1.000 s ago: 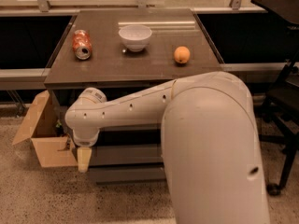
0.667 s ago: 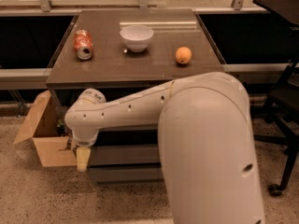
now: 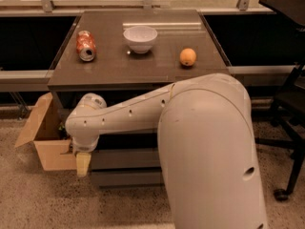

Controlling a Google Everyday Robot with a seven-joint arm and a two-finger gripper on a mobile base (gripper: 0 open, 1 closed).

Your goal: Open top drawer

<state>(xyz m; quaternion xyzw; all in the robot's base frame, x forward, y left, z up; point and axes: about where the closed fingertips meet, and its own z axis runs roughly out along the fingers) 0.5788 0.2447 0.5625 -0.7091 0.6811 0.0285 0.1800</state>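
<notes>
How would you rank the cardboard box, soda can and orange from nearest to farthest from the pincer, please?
1. Cardboard box, on the floor beside the pincer, which hangs below the tabletop.
2. Soda can, tabletop, left side.
3. Orange, tabletop, right side.

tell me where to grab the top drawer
Probably the top lip of the top drawer, approached from the front: what shows is flat, handleless. The arm hides most of it. The gripper hangs low by the cabinet's left side.

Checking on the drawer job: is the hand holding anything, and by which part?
No hold shows. The hand hangs low at the left edge of the drawer fronts, beside the cardboard box.
</notes>
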